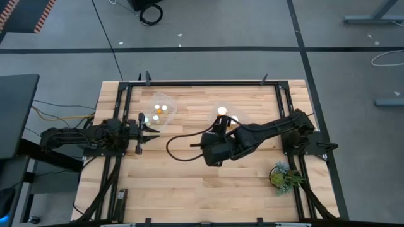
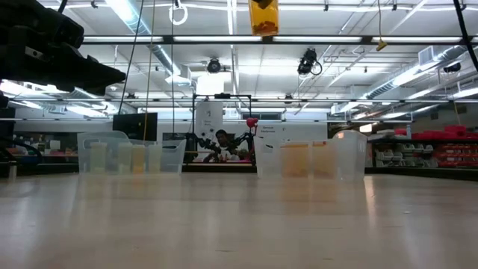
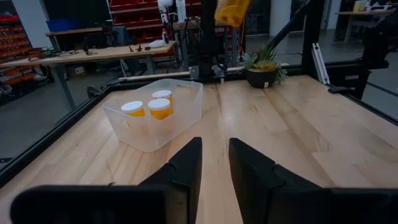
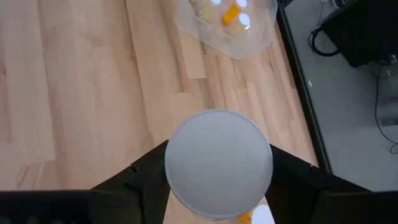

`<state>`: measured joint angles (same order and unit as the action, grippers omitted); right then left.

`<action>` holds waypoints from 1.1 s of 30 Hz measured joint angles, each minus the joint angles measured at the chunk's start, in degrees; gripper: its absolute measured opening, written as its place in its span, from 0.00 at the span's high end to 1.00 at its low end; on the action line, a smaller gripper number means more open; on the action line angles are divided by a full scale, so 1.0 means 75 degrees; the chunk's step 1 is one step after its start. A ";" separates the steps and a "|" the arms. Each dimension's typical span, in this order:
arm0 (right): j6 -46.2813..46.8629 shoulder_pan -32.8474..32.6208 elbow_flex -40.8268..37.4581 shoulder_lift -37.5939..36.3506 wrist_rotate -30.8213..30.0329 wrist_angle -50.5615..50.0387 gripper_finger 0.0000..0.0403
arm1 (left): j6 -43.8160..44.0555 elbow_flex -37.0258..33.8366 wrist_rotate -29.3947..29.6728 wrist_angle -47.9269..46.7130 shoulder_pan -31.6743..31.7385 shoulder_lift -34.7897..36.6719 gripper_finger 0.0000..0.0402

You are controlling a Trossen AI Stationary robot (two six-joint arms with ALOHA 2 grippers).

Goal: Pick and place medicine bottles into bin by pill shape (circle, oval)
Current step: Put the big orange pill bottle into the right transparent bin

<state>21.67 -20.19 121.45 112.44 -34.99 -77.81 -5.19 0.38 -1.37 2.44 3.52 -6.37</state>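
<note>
My right gripper (image 1: 219,121) is shut on a medicine bottle with a white cap (image 4: 217,163) and an orange body (image 2: 263,15), held high above the table near the right clear bin (image 2: 310,155). The bottle also shows in the left wrist view (image 3: 231,11). The left clear bin (image 3: 155,115) holds four bottles standing upright, caps up (image 3: 160,106). The right bin holds orange bottles (image 2: 295,159). My left gripper (image 3: 214,168) is open and empty, level above the table just short of the left bin (image 1: 158,110). My right gripper pinches the bottle between its two fingers (image 4: 140,177), one on each side just below the cap's rim (image 4: 171,186). The fingers come from above, pointing down. The bottle is upright, cap up, lifted well clear of the table.
A green potted plant (image 1: 283,176) stands near the table's right front corner and shows in the left wrist view (image 3: 264,65). A black frame (image 1: 202,82) runs along the table's edges. A black cable (image 1: 180,148) loops from my right arm above the table.
</note>
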 joint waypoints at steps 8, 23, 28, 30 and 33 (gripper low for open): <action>-0.0052 0.0128 0.0000 -0.0665 -0.0017 -0.0108 0.45 | 0.0000 0.0000 0.0000 -0.0003 0.0001 -0.0001 0.80; 0.0373 0.0783 0.0000 -0.1536 -0.0017 -0.0662 0.45 | 0.0000 0.0000 0.0000 -0.0006 0.0001 0.0000 0.78; 0.0477 0.1112 -0.0183 -0.1541 -0.0014 -0.0874 0.45 | 0.0000 0.0000 0.0000 -0.0006 -0.0002 -0.0001 0.79; 0.0487 0.1231 -0.0339 -0.1540 -0.0002 -0.0994 0.45 | 0.0000 0.0000 0.0000 -0.0009 -0.0001 -0.0001 0.79; 0.0489 0.1399 -0.0583 -0.1568 0.0012 -0.1057 0.45 | -0.0002 0.0000 0.0000 -0.0009 0.0000 0.0001 0.78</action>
<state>25.34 -9.70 117.08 100.68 -34.90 -85.74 -5.21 0.38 -1.37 2.37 3.53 -6.36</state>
